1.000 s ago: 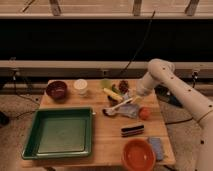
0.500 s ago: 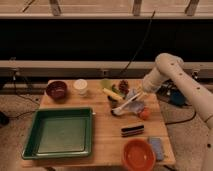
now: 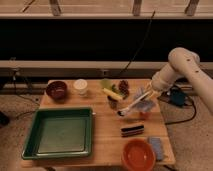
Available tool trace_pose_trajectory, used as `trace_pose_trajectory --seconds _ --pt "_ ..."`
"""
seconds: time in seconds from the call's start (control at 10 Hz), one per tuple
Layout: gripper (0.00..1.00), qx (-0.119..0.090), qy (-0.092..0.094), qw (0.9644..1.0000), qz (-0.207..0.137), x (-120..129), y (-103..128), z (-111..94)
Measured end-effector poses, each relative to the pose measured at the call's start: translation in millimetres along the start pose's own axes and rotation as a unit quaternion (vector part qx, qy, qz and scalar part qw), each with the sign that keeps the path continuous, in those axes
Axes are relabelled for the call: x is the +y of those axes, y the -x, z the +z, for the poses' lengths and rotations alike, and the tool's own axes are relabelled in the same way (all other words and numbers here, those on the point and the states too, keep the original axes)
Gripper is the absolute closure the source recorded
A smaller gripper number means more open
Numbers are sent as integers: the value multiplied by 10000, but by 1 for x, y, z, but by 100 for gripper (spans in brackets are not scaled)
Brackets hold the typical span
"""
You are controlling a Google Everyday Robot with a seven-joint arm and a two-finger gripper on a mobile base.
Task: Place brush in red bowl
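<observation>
So here's what we've got: the gripper (image 3: 146, 96) is out over the right side of the wooden table (image 3: 107, 142), hanging off the white arm that comes in from the right, and it's clamped shut on the brush (image 3: 131, 105). It has the upper end of the pale handle. The brush slants down and to the left, with its dark head as the low end. We think the head is clear of the tabletop, but from this angle we honestly can't tell for sure.

The red bowl (image 3: 137, 155) sits at the near right edge, well apart from the brush, with a blue sponge (image 3: 156, 147) just beside it. A dark block-shaped scrub brush (image 3: 132, 130) lies between bowl and brush. A green tray (image 3: 60, 134) fills the near left, with a maroon bowl (image 3: 56, 90) and white cup (image 3: 80, 86) behind it.
</observation>
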Motion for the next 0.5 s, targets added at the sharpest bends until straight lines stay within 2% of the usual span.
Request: trace_pose_trajectory --seconds 0.5 --pt "100 -97 175 9997 -145 21 -8 -16"
